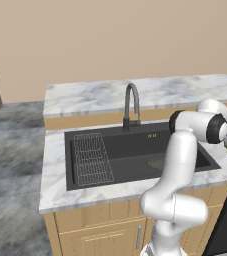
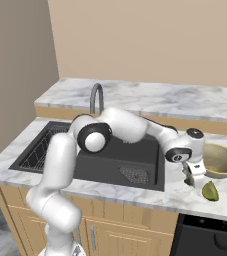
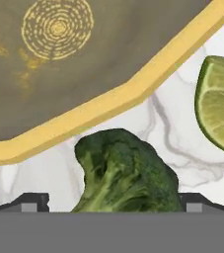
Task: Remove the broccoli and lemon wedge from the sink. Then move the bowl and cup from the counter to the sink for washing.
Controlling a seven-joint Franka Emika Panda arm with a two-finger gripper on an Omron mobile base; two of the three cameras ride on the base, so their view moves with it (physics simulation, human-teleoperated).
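The broccoli (image 3: 126, 170) lies on the tabletop (image 3: 177, 143) to the right of the sink (image 2: 115, 165), just beside the rim of the bowl (image 3: 98, 106) and near the lemon wedge (image 3: 219, 106), with the claw (image 3: 111, 202) set over it and its two tips spread wide on either side of the floret, clamped on nothing. The floret looks light and fairly stiff, and its bumpy crown should give the pads some bite; the pale stem is the firmest place to pinch, though the crumbly head may shed or squash under too hard a squeeze. The lemon wedge looks light too, but smooth and probably slippery, best taken across its flat cut faces. In the right base view the arm reaches low across the basin toward the tabletop's front right part, elbow raised, wrist bent so the claw (image 2: 194, 175) points down to the left of the bowl (image 2: 220, 161) and the lemon wedge (image 2: 210, 191).
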